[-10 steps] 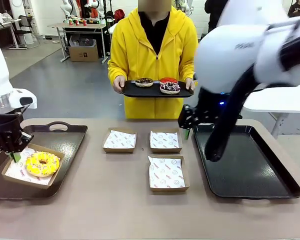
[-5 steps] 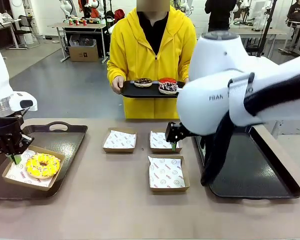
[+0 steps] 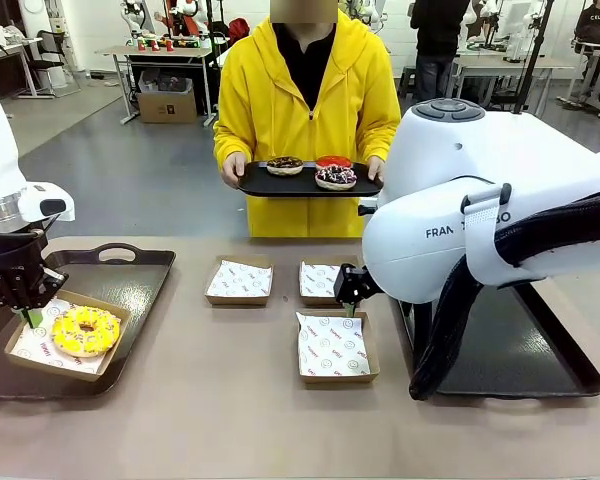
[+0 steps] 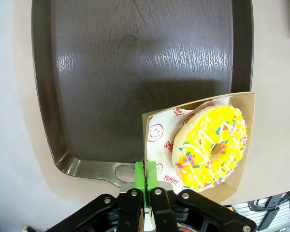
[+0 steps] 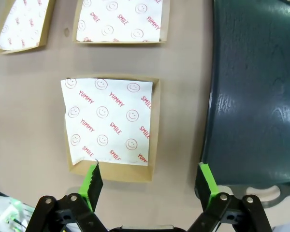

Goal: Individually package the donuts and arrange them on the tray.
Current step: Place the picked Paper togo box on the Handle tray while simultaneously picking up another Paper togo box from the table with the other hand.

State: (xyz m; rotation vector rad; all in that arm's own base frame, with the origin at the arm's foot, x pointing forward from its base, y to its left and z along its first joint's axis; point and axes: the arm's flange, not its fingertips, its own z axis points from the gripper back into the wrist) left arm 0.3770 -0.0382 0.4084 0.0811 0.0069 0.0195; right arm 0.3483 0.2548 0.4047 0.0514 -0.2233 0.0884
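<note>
As left pincer (image 4: 146, 181) seemingly nips box (image 4: 250, 125) rim, tray (image 4: 135, 58) beyond lies open.

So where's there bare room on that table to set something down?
The right tray is bare, as is the left tray's far half beyond the yellow donut's box, pinched by the left hand. The table's near strip is free. The middle is crowded: three lined boxes, the right hand hovering open.
</note>
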